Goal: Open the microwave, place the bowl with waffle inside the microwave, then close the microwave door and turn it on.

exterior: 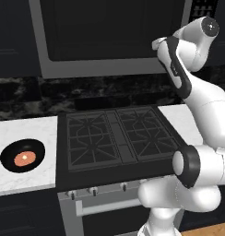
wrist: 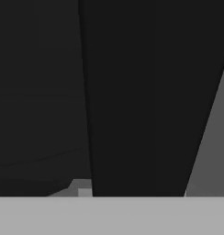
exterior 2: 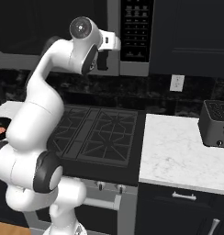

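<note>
Microwave [exterior: 114,37] hung shut above the stove [exterior: 116,138], and the pincer [exterior 2: 103,58] was raised at the black bar handle [wrist: 137,96] of the microwave door [exterior: 112,30], though I could not tell whether its half-closed jaws truly gripped that bar. To do this step well, the bar should sit square between both fingers before pulling outward along the door's arc. The bowl with waffle [exterior: 23,156] waited on the white marble table [exterior: 26,179] left of the stove, with a toaster [exterior 2: 217,123] far right, under dark cabinets

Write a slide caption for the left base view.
Arm raised to the closed microwave door above the stove; bowl with waffle waits on the left counter.
</note>
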